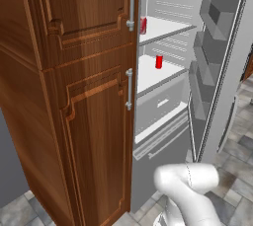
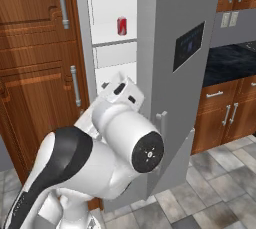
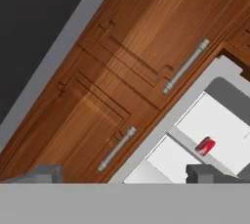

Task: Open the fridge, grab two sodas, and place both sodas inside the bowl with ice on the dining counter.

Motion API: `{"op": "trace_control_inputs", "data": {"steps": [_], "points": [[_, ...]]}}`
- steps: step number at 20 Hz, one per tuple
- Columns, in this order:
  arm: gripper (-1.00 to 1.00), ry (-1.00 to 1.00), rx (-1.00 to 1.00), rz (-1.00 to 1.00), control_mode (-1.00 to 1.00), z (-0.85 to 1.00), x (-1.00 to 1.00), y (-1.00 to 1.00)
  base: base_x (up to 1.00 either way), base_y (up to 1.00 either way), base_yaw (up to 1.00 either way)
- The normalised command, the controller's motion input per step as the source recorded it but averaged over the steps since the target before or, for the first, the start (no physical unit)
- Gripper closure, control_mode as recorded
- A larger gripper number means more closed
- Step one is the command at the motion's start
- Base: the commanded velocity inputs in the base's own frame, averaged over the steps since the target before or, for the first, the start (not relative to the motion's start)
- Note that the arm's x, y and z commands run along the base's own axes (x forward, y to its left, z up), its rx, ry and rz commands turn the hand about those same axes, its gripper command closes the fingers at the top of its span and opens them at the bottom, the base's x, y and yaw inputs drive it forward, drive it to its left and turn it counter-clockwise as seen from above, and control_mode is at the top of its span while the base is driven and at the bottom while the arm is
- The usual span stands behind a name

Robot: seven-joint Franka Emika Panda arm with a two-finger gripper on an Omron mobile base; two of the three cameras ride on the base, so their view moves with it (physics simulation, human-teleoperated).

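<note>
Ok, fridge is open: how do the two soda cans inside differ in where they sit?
In the left base view, the upper soda stands on the higher white shelf, hard against the fridge's left edge and partly hidden by the wooden cabinet. The lower soda stands on the shelf below, further right and fully in sight. Both are red, upright and untouched; the gripper is open and well short of them.

Glossy white rounded arm (image 2: 115, 138) links, broad black band around one segment, dark round joint cap with small pale dots, boxy white hand section with dark slots, grey finger tips (image 3: 205, 173)
</note>
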Motion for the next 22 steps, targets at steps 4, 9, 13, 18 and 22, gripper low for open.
{"op": "trace_control_inputs", "data": {"steps": [4,9,13,18,22], "points": [[-1.00,0.07,-0.27,-0.29,-1.00,0.00,0.03,0.80,0.00,0.00,0.00],[-1.00,0.14,-0.25,-0.35,-1.00,0.00,0.28,0.52,0.00,0.00,0.00],[-1.00,0.24,-0.19,-0.36,-1.00,0.00,0.56,0.18,0.00,0.00,0.00],[-1.00,0.30,-0.13,-0.34,-1.00,0.00,0.64,0.00,0.00,0.00,0.00],[-1.00,0.25,-0.11,-0.28,-1.00,0.00,0.66,-0.06,0.00,0.00,0.00]]}}
